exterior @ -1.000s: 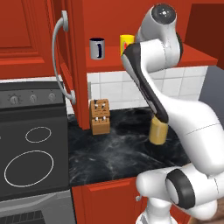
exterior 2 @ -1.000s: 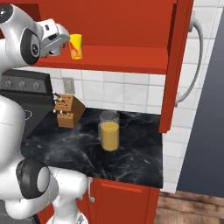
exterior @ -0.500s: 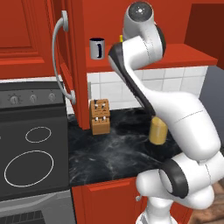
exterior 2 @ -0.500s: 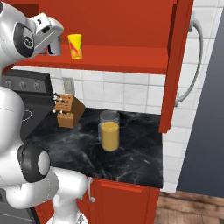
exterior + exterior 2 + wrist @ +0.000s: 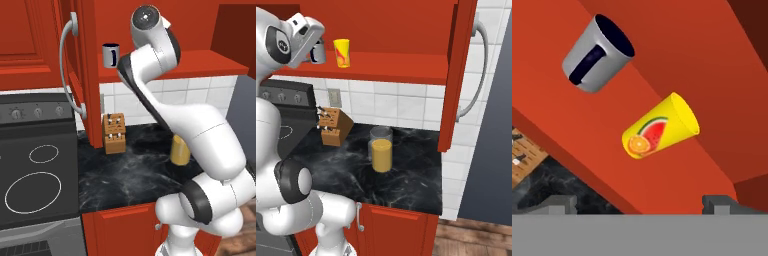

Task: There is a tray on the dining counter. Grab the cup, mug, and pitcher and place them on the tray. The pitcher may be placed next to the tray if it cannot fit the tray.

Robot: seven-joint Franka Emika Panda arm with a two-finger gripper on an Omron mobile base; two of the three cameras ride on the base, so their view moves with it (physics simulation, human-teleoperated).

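On a red cabinet shelf [image 5: 381, 70] stand the grey mug [image 5: 597, 52] with its dark handle and the yellow cup [image 5: 659, 132] with a fruit print. The mug [image 5: 111, 55] stands left of the cup [image 5: 342, 52]. My gripper [image 5: 639, 204] is open and empty, raised in front of the shelf, a short way off both. In the hand view the cup sits just above the gap between the fingertips. The pitcher [image 5: 381, 150], orange in its lower part, stands on the black worktop below; the arm half hides the pitcher [image 5: 179, 152] in the left base view. The tray and dining counter are out of view.
A wooden knife block [image 5: 333, 126] stands at the back of the worktop [image 5: 406, 180], left of the pitcher. An open red cabinet door [image 5: 458, 75] with a grey handle juts out beside the shelf. A stove [image 5: 35, 175] lies to the left.
The hand has swung toward the shelf and now sits close in front of the mug and cup, covering the cup in the left base view. The jaws stayed open.
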